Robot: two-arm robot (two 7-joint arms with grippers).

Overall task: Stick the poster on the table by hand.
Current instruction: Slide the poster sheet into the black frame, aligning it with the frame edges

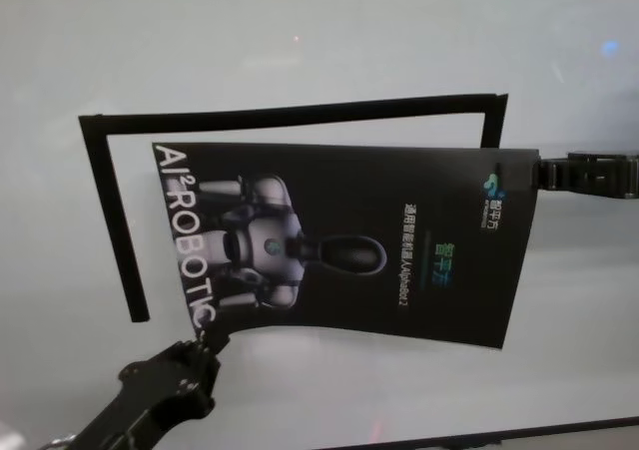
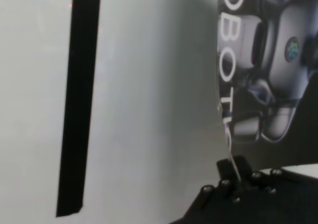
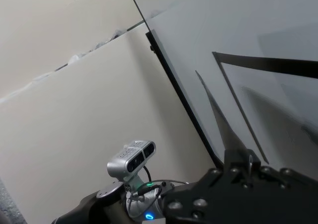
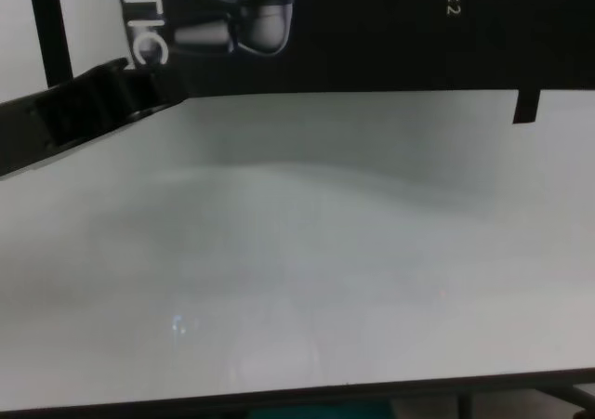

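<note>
The poster (image 1: 399, 211) is a black glossy sheet with a grey-white robot picture and white lettering. It hangs slightly curved over the white table (image 1: 319, 41). My left gripper (image 1: 213, 342) is shut on its near left corner, next to the letters "TIC". The left wrist view shows that corner pinched (image 2: 233, 172). My right gripper (image 1: 539, 174) is shut on its far right corner. In the right wrist view the poster (image 3: 223, 129) shows edge-on, running into the gripper (image 3: 239, 159). The chest view shows the poster's near edge (image 4: 372, 29) and the left gripper (image 4: 139, 80).
Narrow black tape strips lie on the table as an open frame: one along the far side (image 1: 300, 113), one down the left (image 1: 115, 221), a long one at the right (image 1: 491, 121). The table's dark front edge (image 4: 279, 399) is near. A small grey camera device (image 3: 131, 157) is mounted on a robot arm.
</note>
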